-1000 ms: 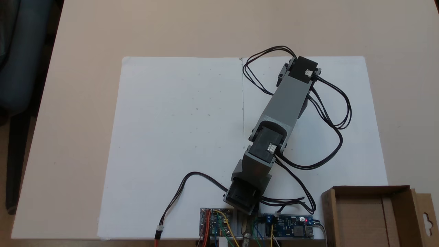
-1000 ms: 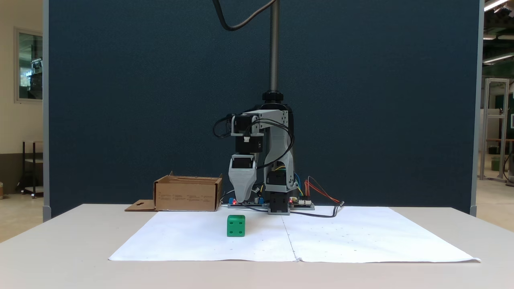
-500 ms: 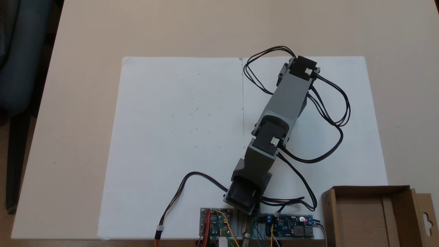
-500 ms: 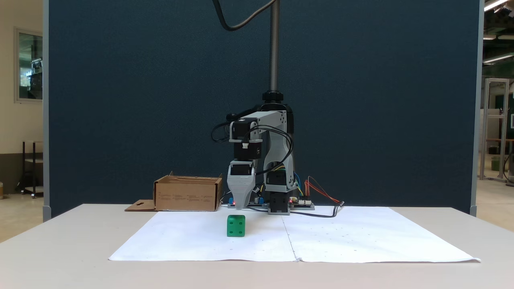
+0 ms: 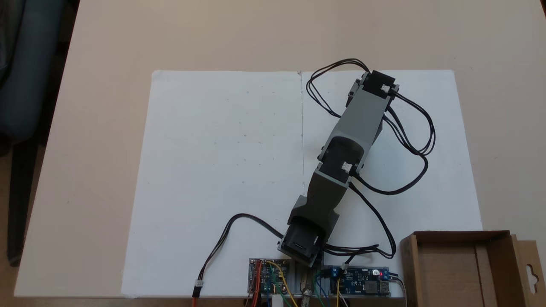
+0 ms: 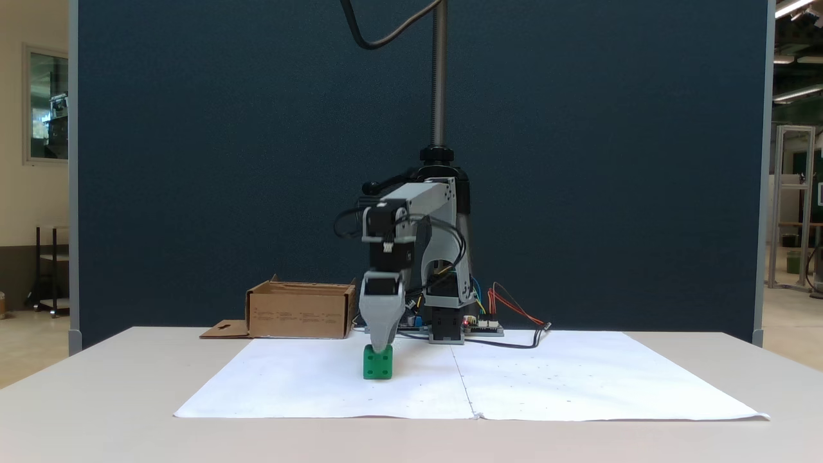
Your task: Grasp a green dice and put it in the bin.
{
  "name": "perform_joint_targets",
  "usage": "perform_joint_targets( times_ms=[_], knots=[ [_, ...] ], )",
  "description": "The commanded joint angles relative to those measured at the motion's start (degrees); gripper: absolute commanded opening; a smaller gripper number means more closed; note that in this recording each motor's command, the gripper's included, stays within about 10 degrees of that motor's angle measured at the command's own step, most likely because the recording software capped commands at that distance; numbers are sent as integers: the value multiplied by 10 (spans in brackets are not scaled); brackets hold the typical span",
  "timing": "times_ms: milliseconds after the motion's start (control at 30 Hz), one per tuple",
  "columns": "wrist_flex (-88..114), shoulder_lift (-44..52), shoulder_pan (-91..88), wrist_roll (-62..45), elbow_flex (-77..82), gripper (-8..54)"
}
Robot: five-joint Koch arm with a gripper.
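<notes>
The green dice [image 6: 377, 364] sits on the white paper sheet [image 6: 308, 386] in a fixed view taken from table height, a little left of the sheet's centre seam and towards its near half. One face with sunken pips looks at that camera. Directly above it the tool [image 6: 382, 344] points straight down, its grey tapered tip at the top edge of the dice and overlapping it; whether it touches cannot be told. The jaws lie one behind the other from this side, so I cannot tell whether they are apart or together.

From above, in a fixed view, the arm [image 5: 357, 120] stretches diagonally from its base near the bottom edge out to the upper right of the paper, covering the spot beneath it. Black cables [image 5: 409, 145] loop to the right of the arm.

The bin [image 6: 301, 312] stands on the table [image 6: 96, 399] at the far left of the sheet, well apart from the dice, with its flap lying flat on its left. Circuit boards [image 5: 360, 280] sit beside the arm's base.
</notes>
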Motion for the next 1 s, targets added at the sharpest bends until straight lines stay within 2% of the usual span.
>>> perform_joint_targets(
  times_ms=[0,667,967],
  knots=[
    [-12,8,3,-12,-11,463],
    [-52,-60,4,-49,-11,463],
    [-61,-62,22,-60,-11,460]
  ],
)
